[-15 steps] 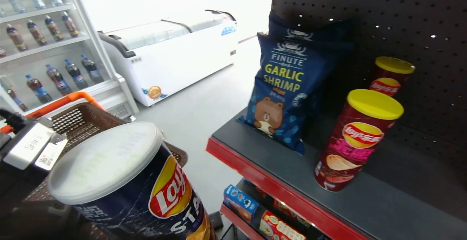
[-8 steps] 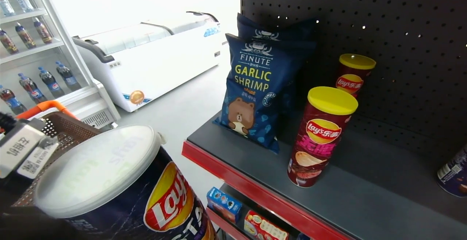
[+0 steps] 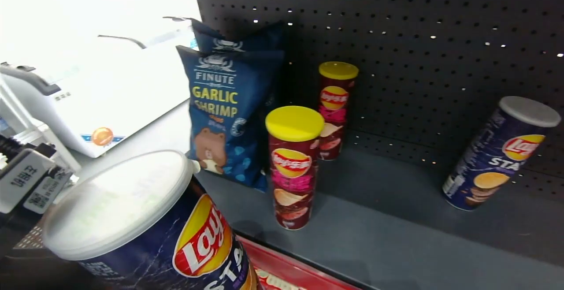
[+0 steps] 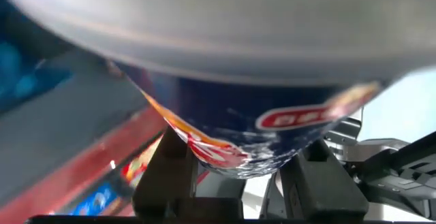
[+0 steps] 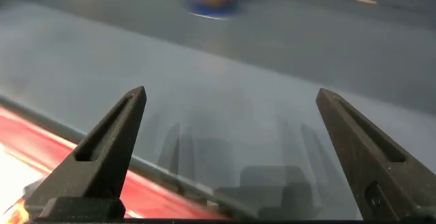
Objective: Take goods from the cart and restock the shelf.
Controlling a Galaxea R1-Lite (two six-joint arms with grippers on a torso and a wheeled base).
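The held chip can [image 3: 145, 224] is a tall round tube. Its side is dark blue and shiny, with a red and yellow badge, and its flat lid is cloudy plastic. It sits low on the robot's left, tipped with the lid toward the head camera, just in front of the shelf's red edge [image 3: 282, 263].

The shelf [image 3: 396, 219] is a flat, smooth gray board. Behind it is a black back wall [image 3: 440, 39] full of small round holes. Two soft, crinkly blue snack bags [image 3: 224, 113] stand at the left end, one behind the other. Beside them are two round red cans with yellow lids, the front red can [image 3: 293, 166] near the edge and the back red can [image 3: 335, 109] close to the wall. Well to the right stands another blue can [image 3: 498, 153] with a pale lid.

The left tool [image 4: 245, 183] is beside the held can and pinches it from both sides with its dark fingers [image 4: 174, 176]. The left wrist [image 3: 26, 180], a boxy part with white labels, sits beside the can's lid.

The right tool [image 5: 231, 93] hangs over the gray board near the red edge. Its two pointed black fingers [image 5: 112, 149] are spread wide, with nothing between them.
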